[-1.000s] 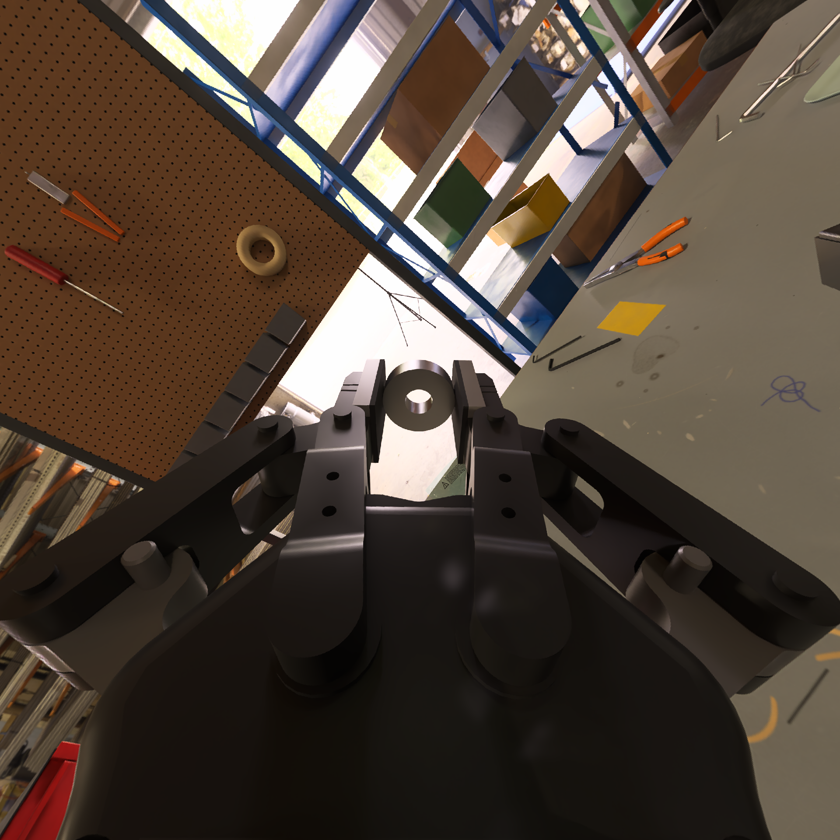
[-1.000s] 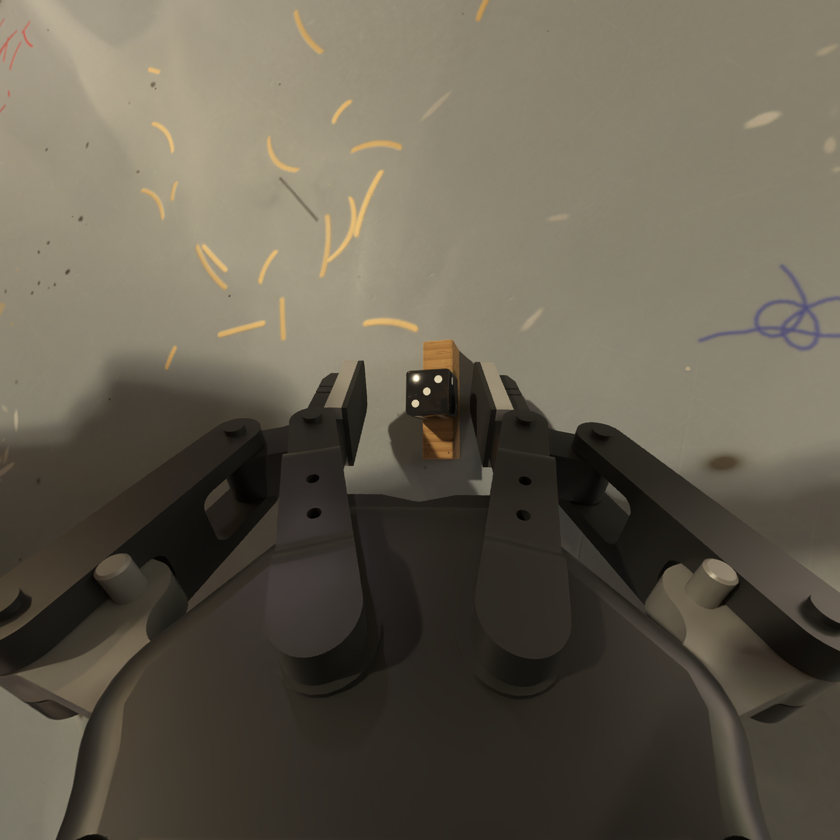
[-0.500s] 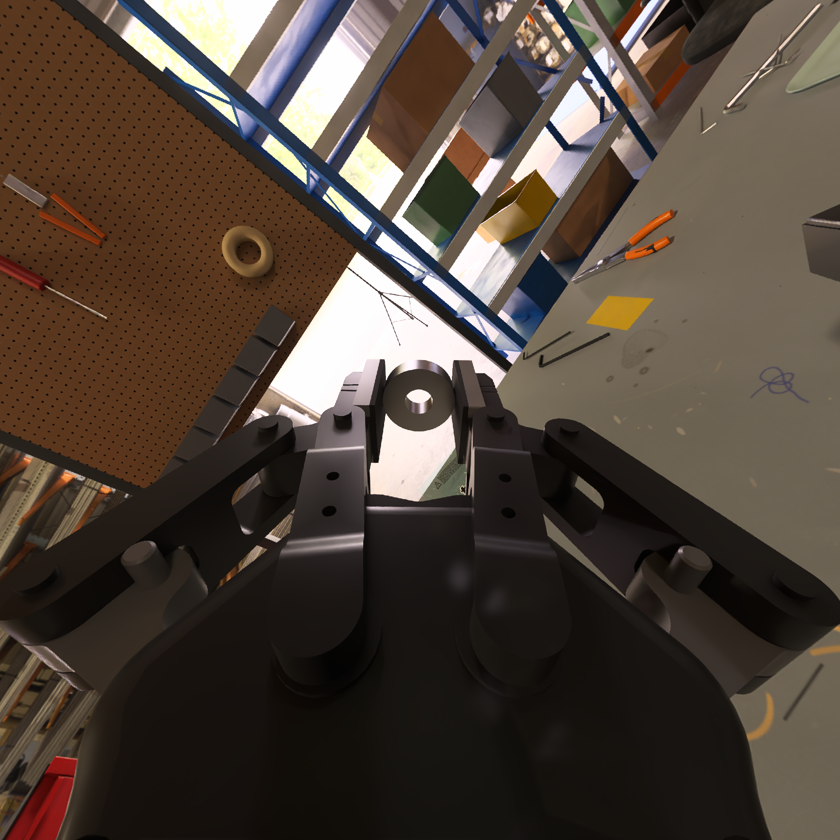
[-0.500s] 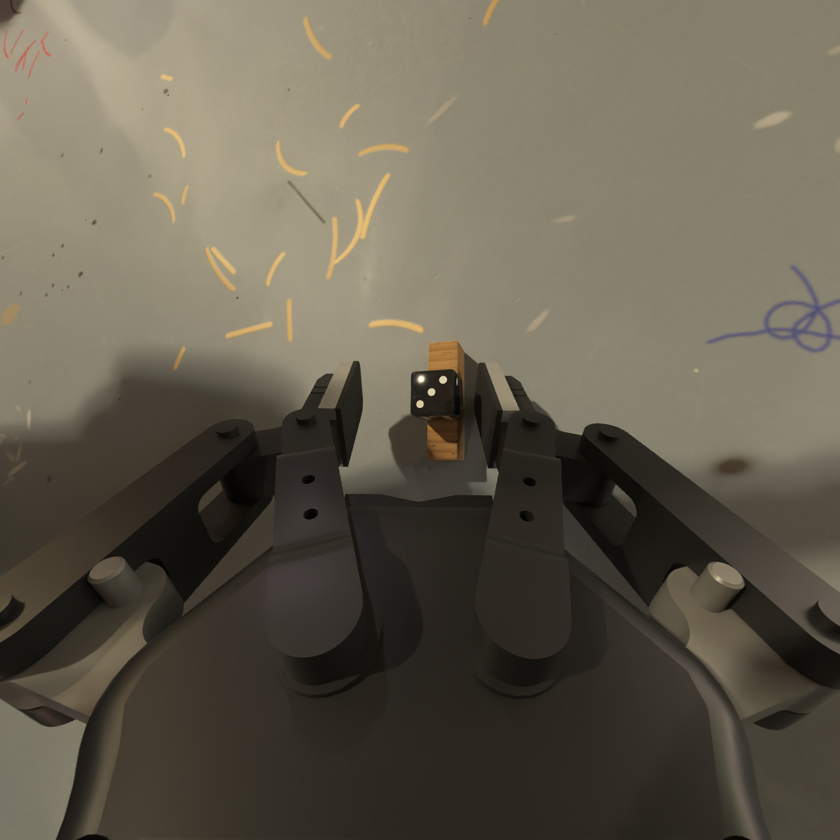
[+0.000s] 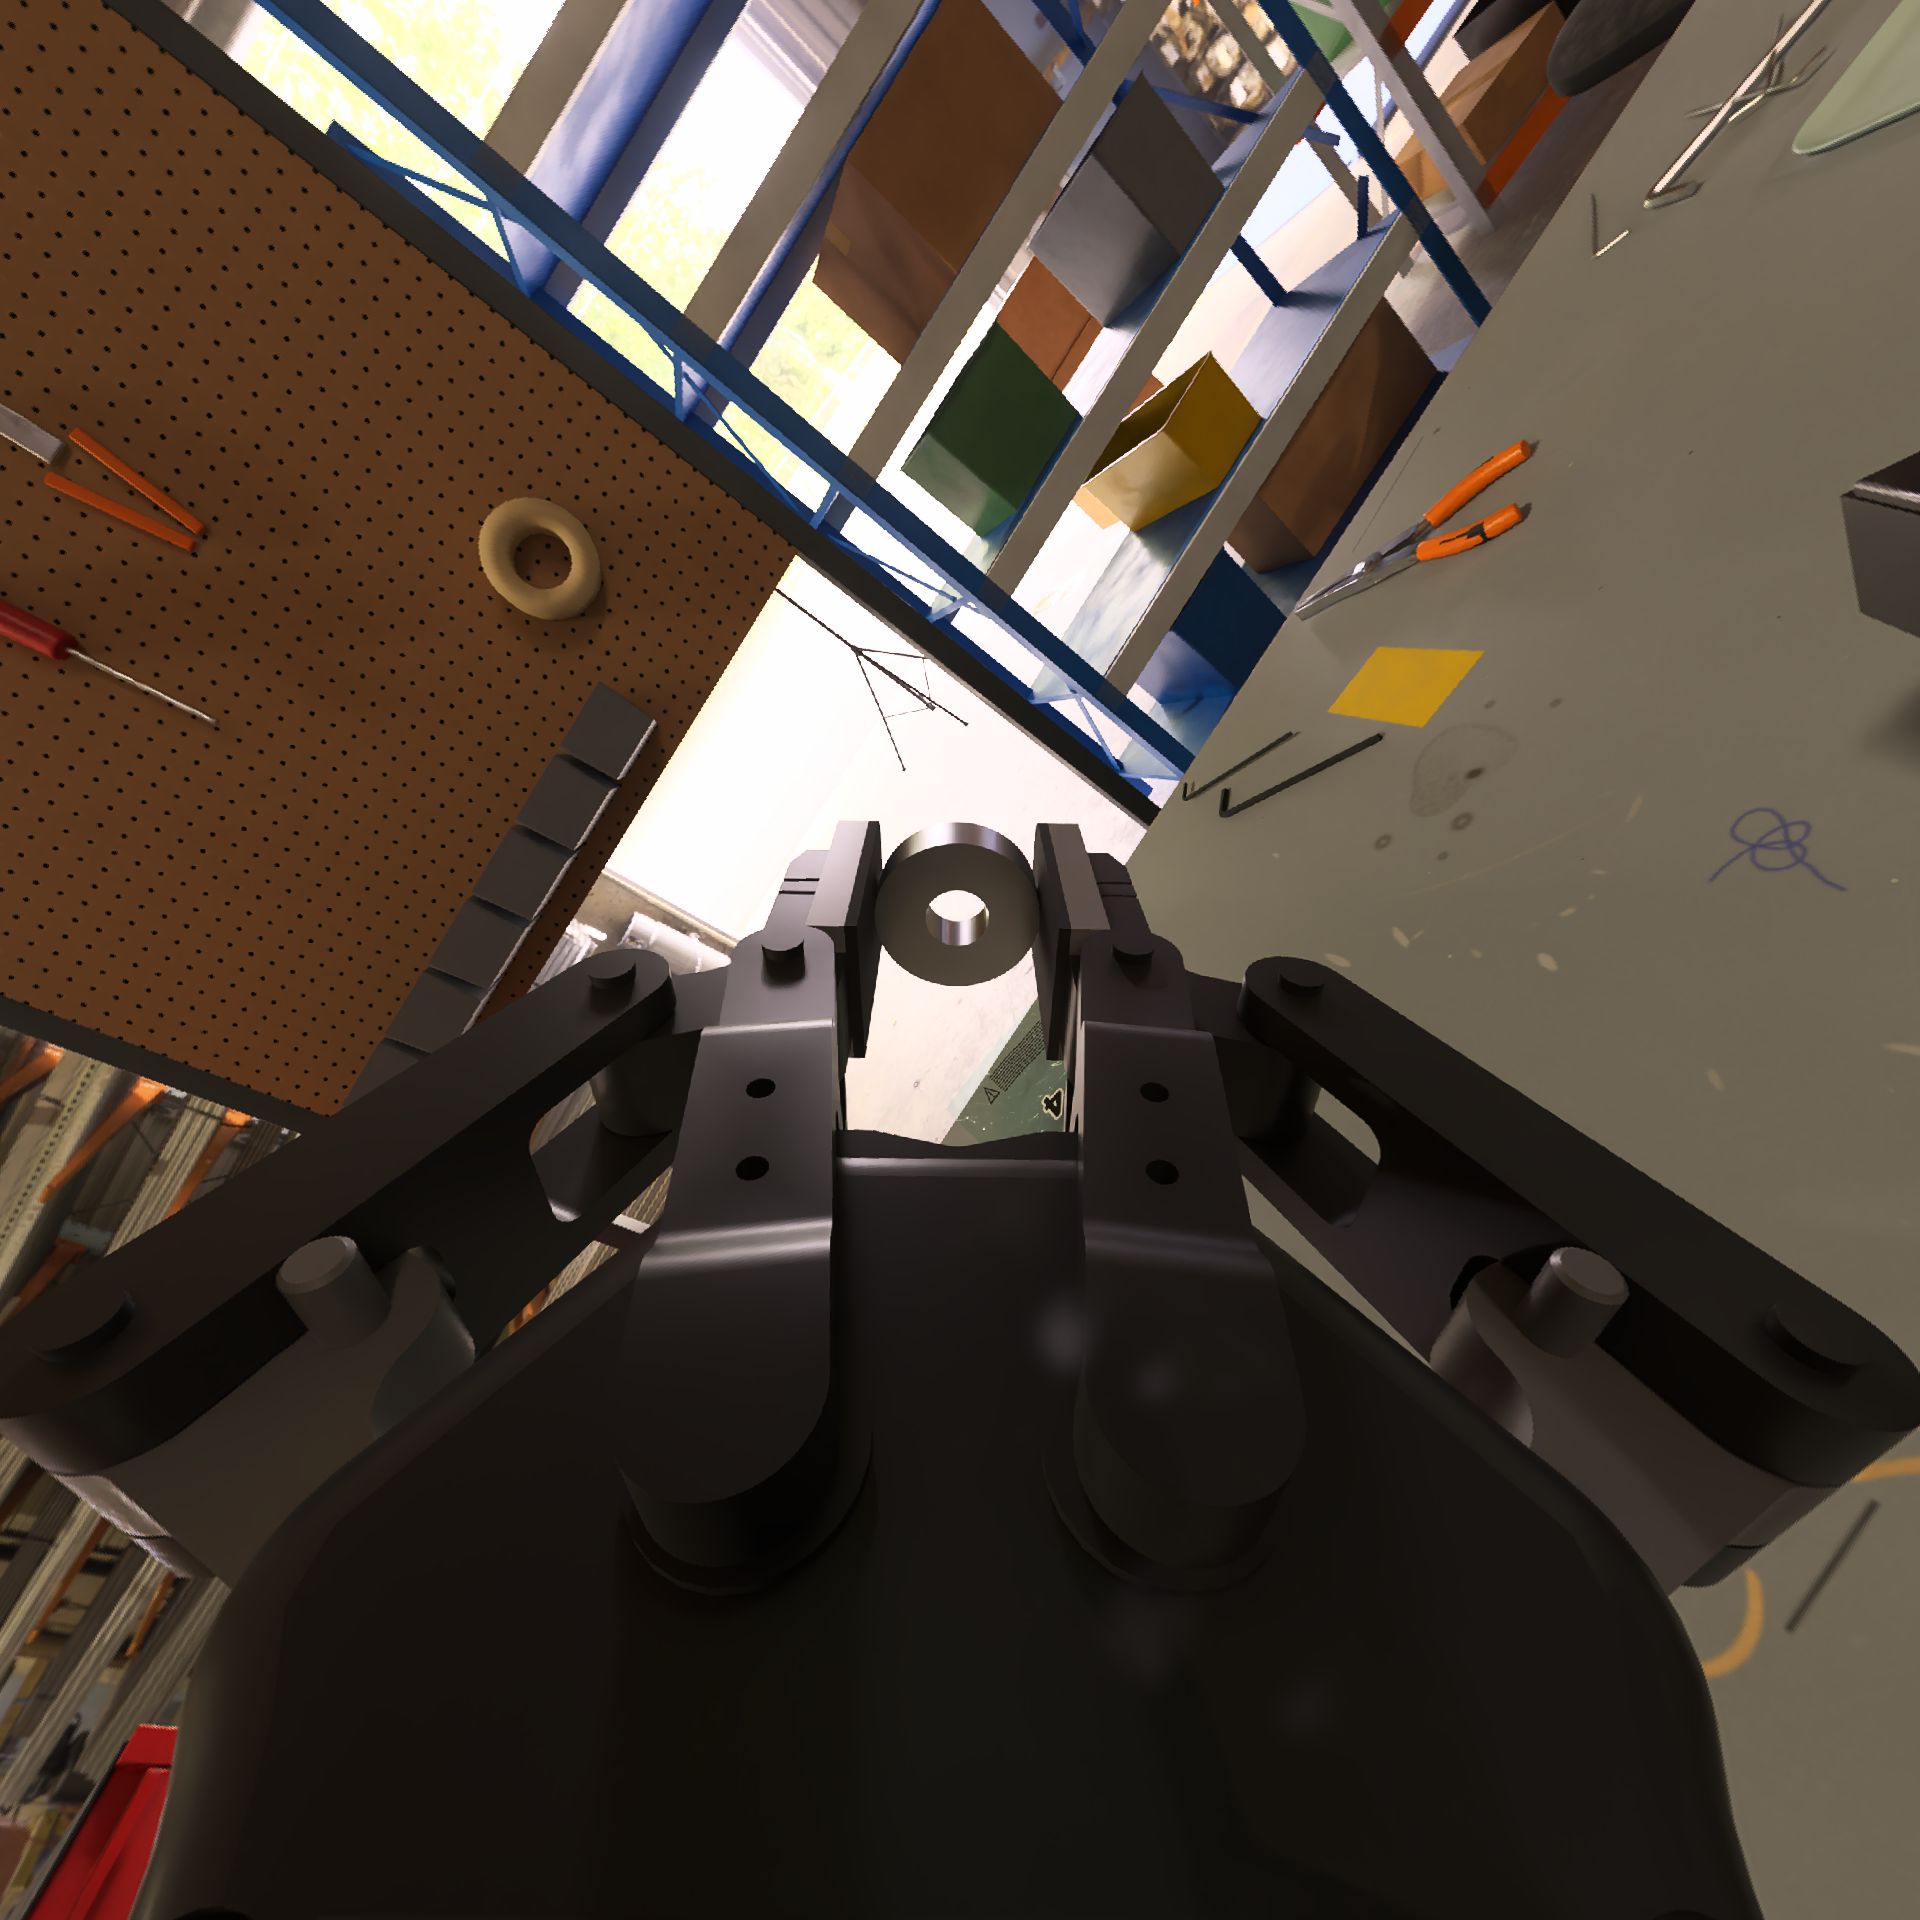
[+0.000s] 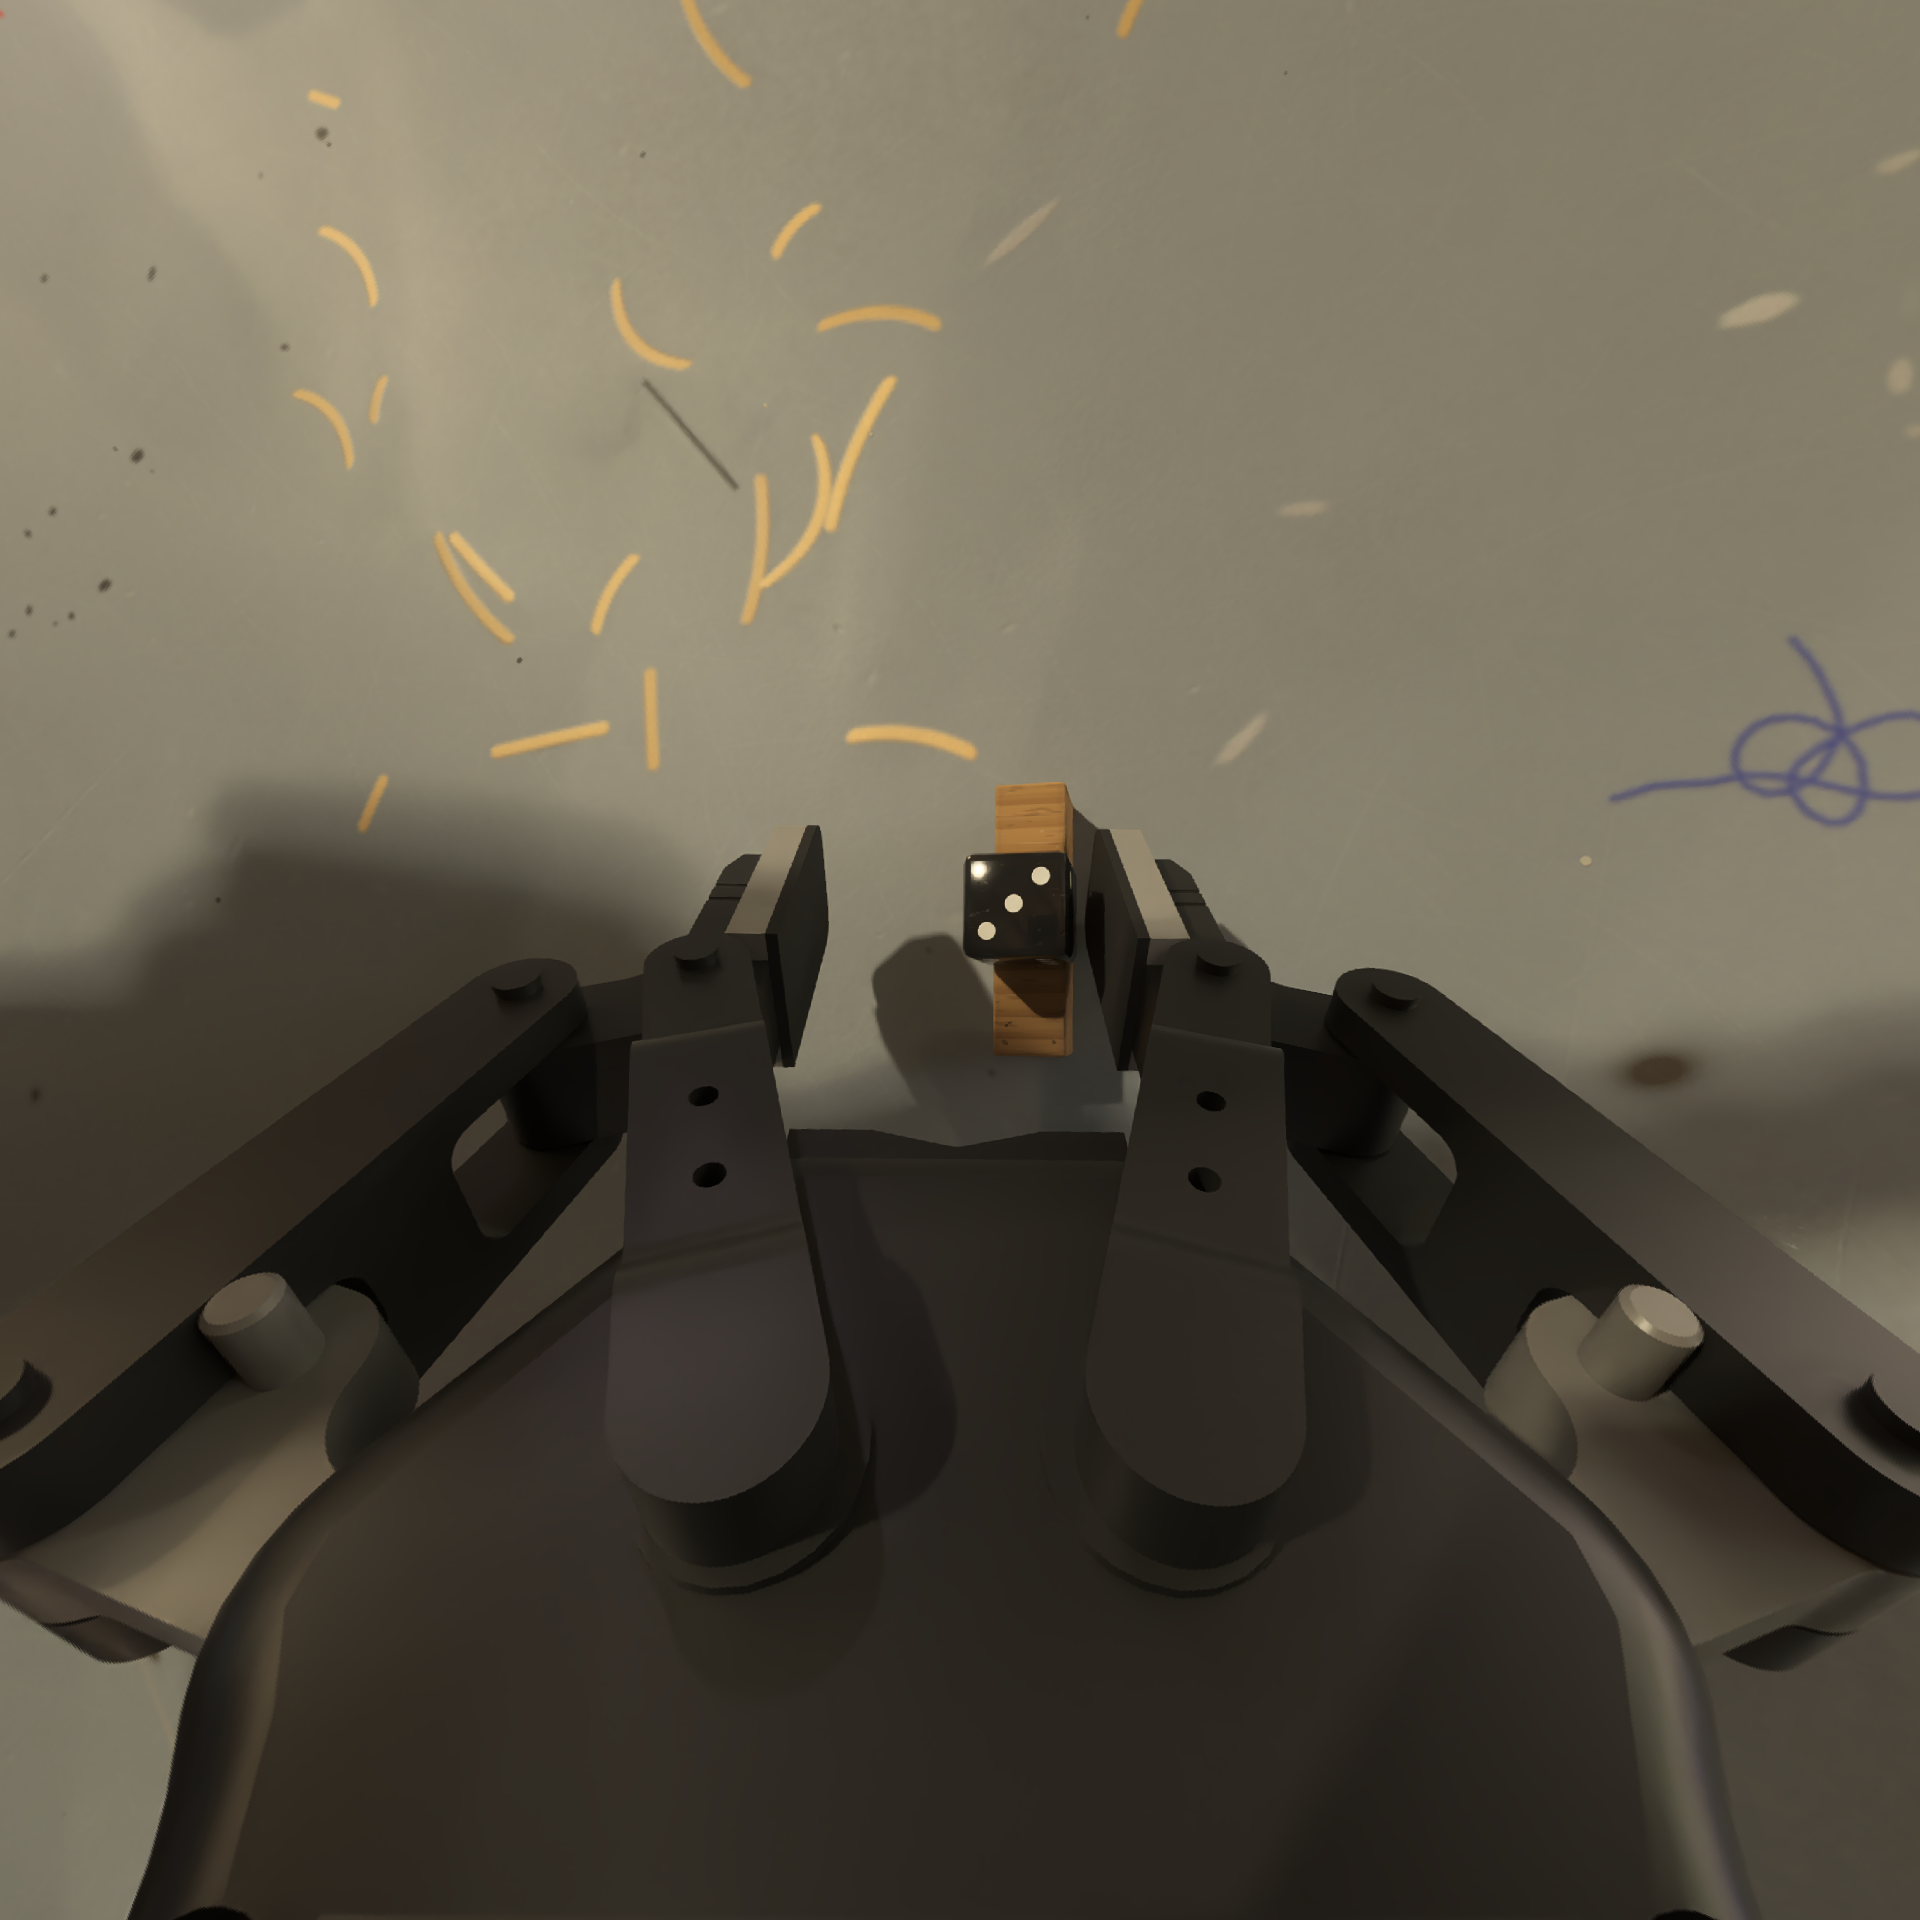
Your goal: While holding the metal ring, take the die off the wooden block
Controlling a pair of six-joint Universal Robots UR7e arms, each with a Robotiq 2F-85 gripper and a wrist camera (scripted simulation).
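While perched up off the grey tabletop (image 6: 1351, 416), left gripper (image 5: 957, 914) pinching the thick shiny metal ring (image 5: 956, 906) flat-on between both fingers (image 5: 847, 914), hole facing the camera. Looks a solid hold, but only the rim edges are caught, so any jolt could probably let it pivot or slip out.

Over on the other side, right gripper (image 6: 954, 925) spread wide, pointing down at the small black die with white pips (image 6: 1016, 906), which sits on top of the narrow upright wooden block (image 6: 1031, 1013). Die not centred at all: hugging the finger at 3 o'clock (image 6: 1117, 935), touching or nearly so (can't tell), with a big gap to the finger at 9 o'clock (image 6: 795, 935).

Biggest worries from here:
- closing as-is would likely drag the die sideways off the block before the squeeze lands
- coming lower might catch the block with that near finger and tip it, skinny as it is
- pinching block plus die together instead of the die alone

Probably worth nudging toward 3 o'clock first.
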